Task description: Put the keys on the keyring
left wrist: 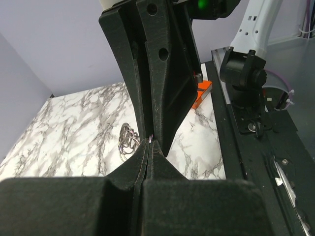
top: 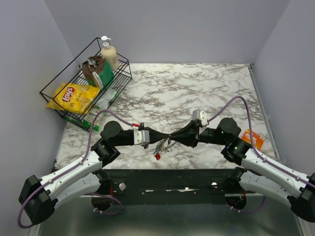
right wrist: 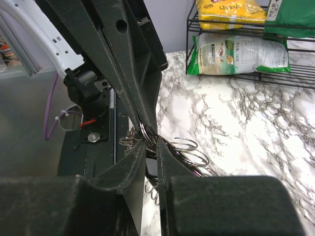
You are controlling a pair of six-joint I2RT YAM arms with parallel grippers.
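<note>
Over on the far left the wire basket (top: 119, 78) of snacks sits out of play. All the action is at the near edge of the marble table (top: 197, 88). The left gripper (left wrist: 149, 146) reaches in with its fingers pressed tight together, and a glint of wire at the tips says it is pinching the keyring (left wrist: 127, 141), whose silvery coils hang just beside it above the table. Below the ring in the top view is one red-headed key (top: 157, 157). Whether it hangs from the wire or lies loose on the marble, I cannot tell.

Nose to nose with it comes the right gripper (right wrist: 151, 146), showing a slim gap between its fingers with the ring's loops right at the tips. I cannot tell if it is biting on the wire. Off to the right, the flat orange piece (top: 252, 138) lies well apart.

My read is that the threading is in progress. Other keys show in a bunch with the coils, but none can be counted for certain as on the ring.
</note>
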